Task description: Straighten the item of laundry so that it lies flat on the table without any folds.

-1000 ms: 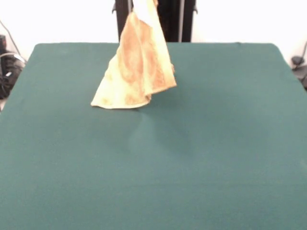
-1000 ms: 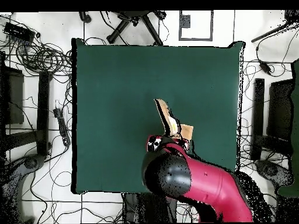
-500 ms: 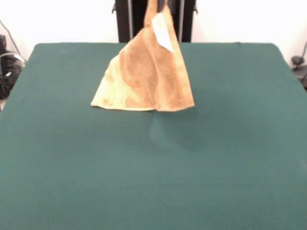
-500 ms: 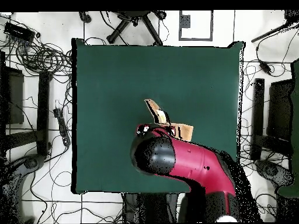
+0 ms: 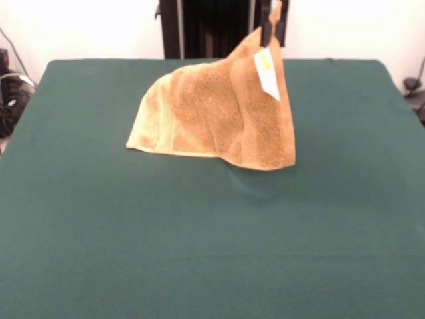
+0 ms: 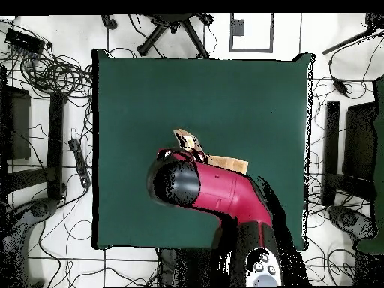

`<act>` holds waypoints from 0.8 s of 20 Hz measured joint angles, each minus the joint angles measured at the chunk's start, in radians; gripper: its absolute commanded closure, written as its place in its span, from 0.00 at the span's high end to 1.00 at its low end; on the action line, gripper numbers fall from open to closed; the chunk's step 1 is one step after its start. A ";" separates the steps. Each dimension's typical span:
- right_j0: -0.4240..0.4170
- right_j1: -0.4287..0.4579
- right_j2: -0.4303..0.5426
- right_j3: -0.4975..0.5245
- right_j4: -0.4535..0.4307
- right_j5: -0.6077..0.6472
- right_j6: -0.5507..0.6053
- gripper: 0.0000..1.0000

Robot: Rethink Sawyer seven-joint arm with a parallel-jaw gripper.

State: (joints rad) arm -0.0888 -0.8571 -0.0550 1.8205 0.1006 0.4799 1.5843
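Orange-tan terry cloth rises in a tent shape from the table: the towel is lifted by one corner at about one o'clock from its own middle in the front view, where the dark gripper comes down from the top edge and is clamped on that corner, its two fingers pinching the cloth between them. From the pinched peak the fabric slopes down toward eight o'clock, where the towel's low edge rests on the green felt, and a second fold hangs nearly straight down toward five o'clock, its bottom hem touching or just above the tabletop; I cannot tell which. A white-and-yellow tag hangs on the raised side, just below the gripper, tilted. A paler woven band runs along the towel's left and lower edge. A faint shadow lies on the felt just below the hanging fold, at about six o'clock from it. The towel sits in the far half of the table, slightly left of centre in the front view, well apart from every table edge. In the overhead view the red and black arm reaches from six o'clock toward the table's middle and covers most of the towel; only a strip of tan cloth shows past its upper side.
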 measured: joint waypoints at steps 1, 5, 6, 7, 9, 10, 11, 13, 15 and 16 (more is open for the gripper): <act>0.003 0.007 0.000 -0.003 0.009 -0.002 0.000 0.00; 0.011 0.029 -0.001 -0.007 0.054 -0.002 0.002 0.00; 0.016 0.035 -0.003 -0.008 0.064 -0.002 0.005 0.00; 0.021 0.041 -0.006 -0.010 0.074 -0.002 0.008 0.00; 0.031 0.049 -0.012 -0.014 0.086 -0.002 0.016 0.00; 0.040 0.054 -0.014 -0.015 0.095 -0.002 0.024 0.00; 0.055 0.060 -0.018 -0.016 0.109 -0.002 0.037 0.00; 0.068 0.064 -0.020 -0.016 0.120 -0.002 0.048 0.00; 0.095 0.075 -0.027 -0.018 0.140 -0.002 0.071 0.00; 0.101 0.078 -0.029 -0.019 0.143 -0.002 0.076 0.00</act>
State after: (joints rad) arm 0.0127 -0.7787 -0.0845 1.8018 0.2439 0.4776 1.6602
